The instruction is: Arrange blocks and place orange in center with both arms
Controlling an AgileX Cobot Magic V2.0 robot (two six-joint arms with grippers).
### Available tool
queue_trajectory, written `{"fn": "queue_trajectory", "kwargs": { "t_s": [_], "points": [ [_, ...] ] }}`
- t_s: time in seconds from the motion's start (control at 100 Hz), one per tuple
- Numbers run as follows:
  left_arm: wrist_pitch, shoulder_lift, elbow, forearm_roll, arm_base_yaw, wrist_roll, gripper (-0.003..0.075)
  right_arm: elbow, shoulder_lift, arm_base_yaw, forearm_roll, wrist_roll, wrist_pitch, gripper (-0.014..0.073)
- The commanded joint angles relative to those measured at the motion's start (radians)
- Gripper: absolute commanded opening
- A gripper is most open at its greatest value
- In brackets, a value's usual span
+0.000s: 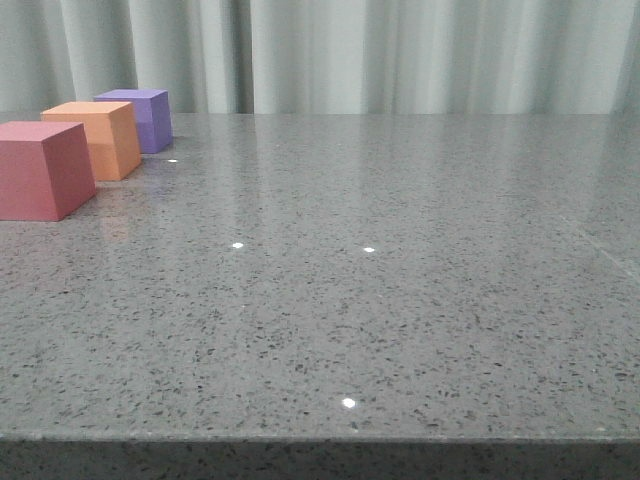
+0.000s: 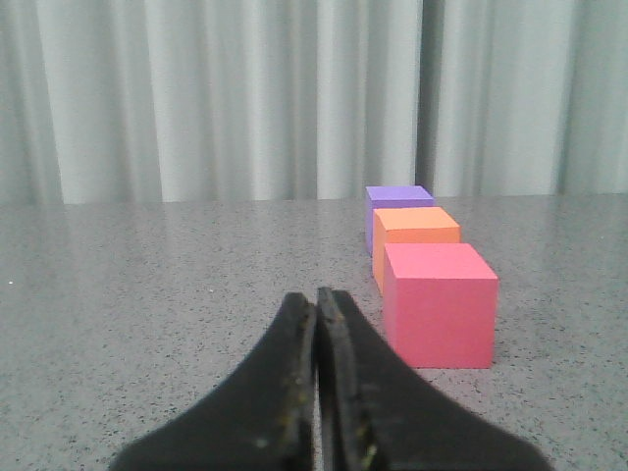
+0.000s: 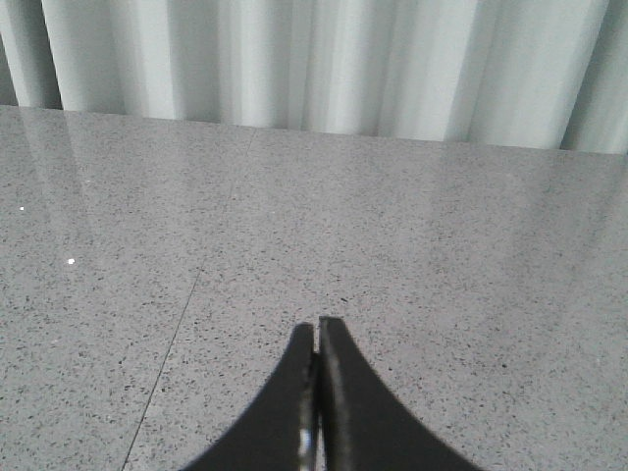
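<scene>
Three cubes stand in a row on the grey speckled table at the far left of the front view: the pink-red cube (image 1: 40,170) nearest, the orange cube (image 1: 98,138) in the middle, the purple cube (image 1: 140,119) farthest. In the left wrist view the pink-red cube (image 2: 439,303), orange cube (image 2: 415,233) and purple cube (image 2: 396,199) line up just ahead of my left gripper (image 2: 317,296), which is shut and empty, beside the pink-red cube. My right gripper (image 3: 317,327) is shut and empty over bare table. Neither gripper shows in the front view.
The grey speckled tabletop (image 1: 380,280) runs to a front edge (image 1: 320,437). A pale pleated curtain (image 1: 400,50) hangs behind the table. A thin seam line (image 3: 167,358) crosses the surface in the right wrist view.
</scene>
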Motion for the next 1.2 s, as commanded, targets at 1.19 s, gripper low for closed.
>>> {"fn": "queue_trajectory", "kwargs": {
  "t_s": [1.19],
  "points": [
    [-0.082, -0.032, 0.044, -0.009, 0.001, 0.002, -0.0020, 0.325, -0.308, -0.003, 0.107, 0.023, -0.296, -0.0068]
  ]
}}
